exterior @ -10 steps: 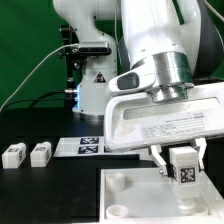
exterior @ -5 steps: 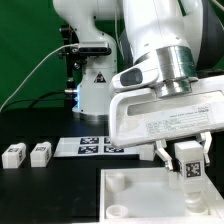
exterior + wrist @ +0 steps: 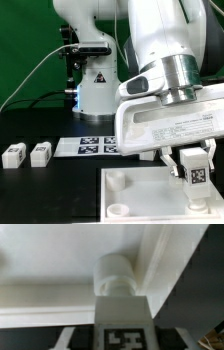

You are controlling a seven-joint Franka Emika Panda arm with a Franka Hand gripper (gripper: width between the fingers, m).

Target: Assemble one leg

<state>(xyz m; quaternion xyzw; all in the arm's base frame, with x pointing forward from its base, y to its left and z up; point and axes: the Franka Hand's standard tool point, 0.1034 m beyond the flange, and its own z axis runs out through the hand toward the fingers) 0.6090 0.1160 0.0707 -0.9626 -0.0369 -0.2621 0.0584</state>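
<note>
My gripper (image 3: 192, 165) is shut on a leg (image 3: 195, 168), a small white block with a black-and-white tag on its face. I hold it upright over the near right part of the large white square board (image 3: 140, 198). In the wrist view the leg (image 3: 124, 314) runs from between my fingers (image 3: 72, 339) down toward a round socket (image 3: 113, 272) near the board's raised edge. Whether the leg's tip touches the socket I cannot tell. Two more legs (image 3: 14, 154) (image 3: 40, 153) lie on the black table at the exterior view's left.
The marker board (image 3: 92, 147) lies flat on the table behind the square board. The robot's base (image 3: 95, 85) stands at the back. A round corner socket (image 3: 117, 181) shows at the square board's near left.
My gripper has moved toward the exterior view's right with the leg held in it, and sits about as high as before over the board.
</note>
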